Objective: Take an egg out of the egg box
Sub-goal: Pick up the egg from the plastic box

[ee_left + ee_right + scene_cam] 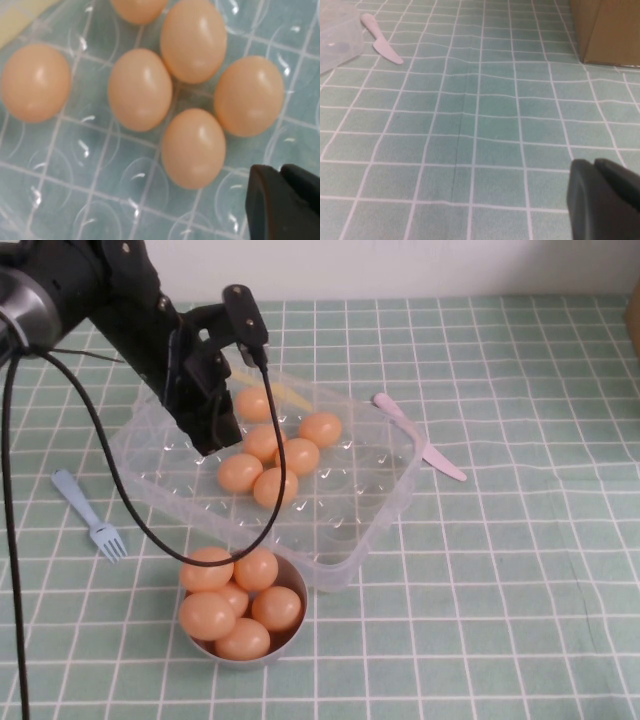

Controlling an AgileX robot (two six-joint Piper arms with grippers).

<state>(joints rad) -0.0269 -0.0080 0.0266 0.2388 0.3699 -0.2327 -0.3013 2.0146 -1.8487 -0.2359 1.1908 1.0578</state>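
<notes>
The left gripper (pixel 212 435), jaws closed and empty, hangs over the egg box (pixel 385 502). Just beside its tip lies the nearest egg (pixel 193 148), five more clustered beyond. The right gripper (pixel 605 200) hovers over tablecloth; I cannot tell its jaws.

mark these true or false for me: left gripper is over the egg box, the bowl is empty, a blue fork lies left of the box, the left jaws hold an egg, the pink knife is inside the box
1. The left gripper is over the egg box. True.
2. The bowl is empty. False: it is heaped with eggs.
3. A blue fork lies on the robot's left of the box. True.
4. The left jaws hold an egg. False: they are shut on nothing, above the eggs in the box.
5. The pink knife is inside the box. False: it lies on the cloth beyond the box's right side.
The right gripper is off to the right above bare cloth.
</notes>
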